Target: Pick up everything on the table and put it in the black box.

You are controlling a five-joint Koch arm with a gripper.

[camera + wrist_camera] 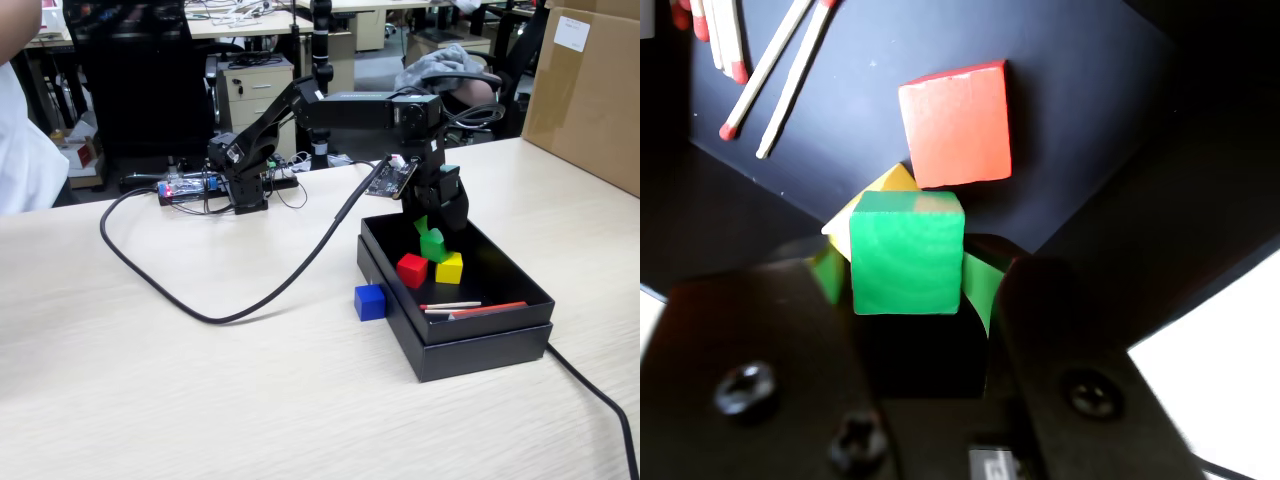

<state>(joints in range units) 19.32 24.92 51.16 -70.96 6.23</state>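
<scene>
Tool (908,290) gripping green cube (907,252) over black box (500,265); yellow cube (880,190) directly beneath, red cube (957,124) at 1 o'clock.

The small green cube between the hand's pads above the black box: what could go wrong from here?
1. The small green cube hangs right above the small yellow cube, so on release it may land on it and roll, perhaps against the small red cube.
2. The small blue cube remains on the beige wood-grain table, tight against the shallow black cardboard box; the hand may strike that wall.

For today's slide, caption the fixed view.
Tool holds green cube over black box; blue cube waits outside.
</scene>
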